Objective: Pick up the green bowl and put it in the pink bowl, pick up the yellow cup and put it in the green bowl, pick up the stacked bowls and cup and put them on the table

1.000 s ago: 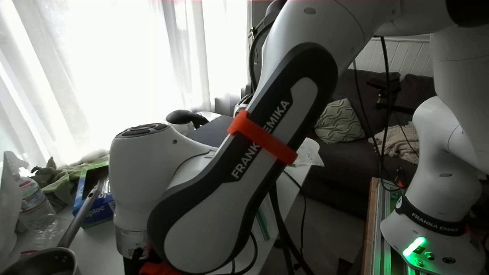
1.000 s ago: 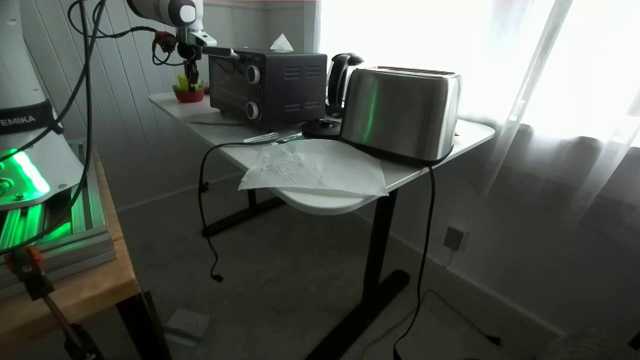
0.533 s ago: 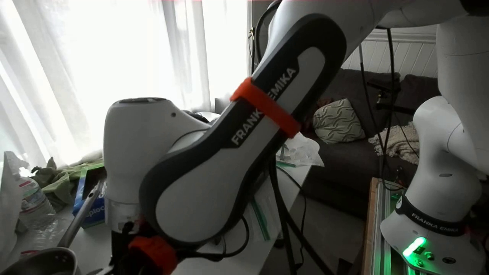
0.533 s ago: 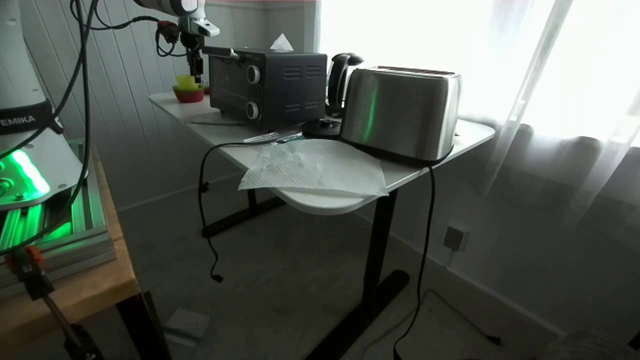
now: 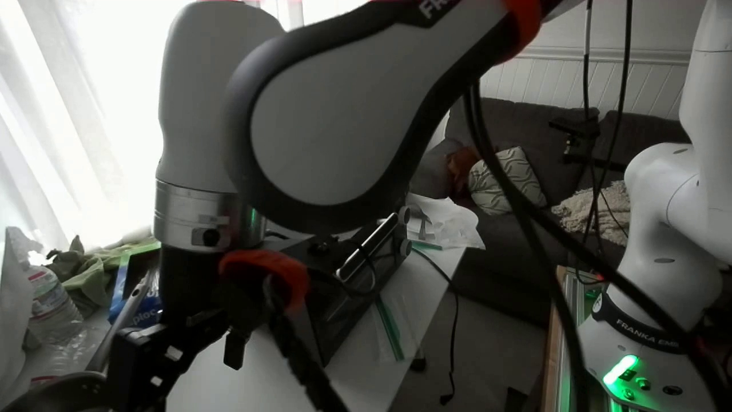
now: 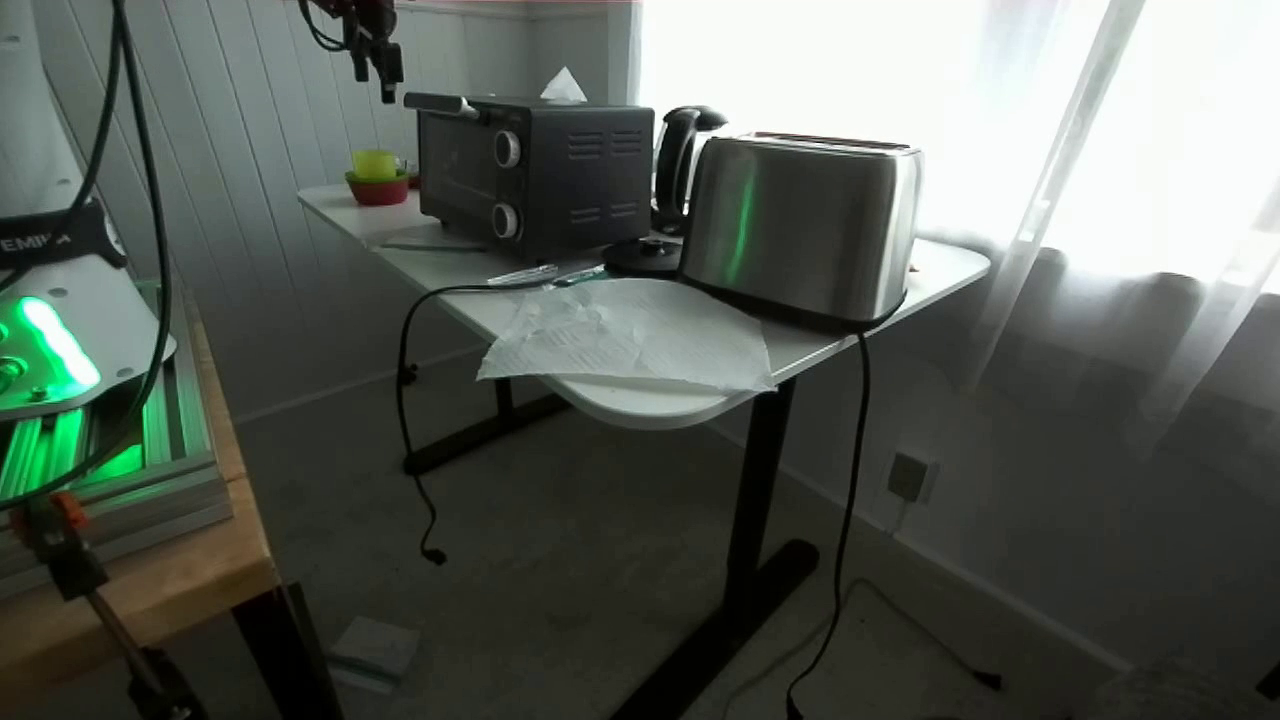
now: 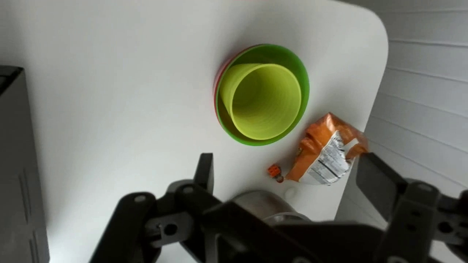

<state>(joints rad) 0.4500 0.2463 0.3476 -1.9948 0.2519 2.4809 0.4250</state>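
The yellow cup (image 7: pixel 267 106) sits inside the green bowl (image 7: pixel 272 53), mouth up and roughly upright in an exterior view (image 6: pixel 374 163). Under the green bowl is the pink bowl (image 6: pixel 378 192); only a sliver of its rim shows in the wrist view. This stack rests on the white table (image 7: pixel 109 120) near its far corner. My gripper (image 7: pixel 287 159) is open, its fingers spread wide with nothing between them. It hangs in the air well above the stack, as an exterior view shows the gripper (image 6: pixel 376 88) clear of the cup.
Beside the stack stands the black oven (image 6: pixel 540 175), its front handle jutting out. An orange snack bag (image 7: pixel 325 153) and a metal pot (image 7: pixel 261 204) lie close by. A toaster (image 6: pixel 800 230) and kettle (image 6: pixel 682 165) stand farther along; a Ziploc box (image 5: pixel 143 303) is near the window.
My gripper has risen straight up off the stack, and its fingers have spread apart. The yellow cup stays behind in the green bowl; the bowls have not moved.
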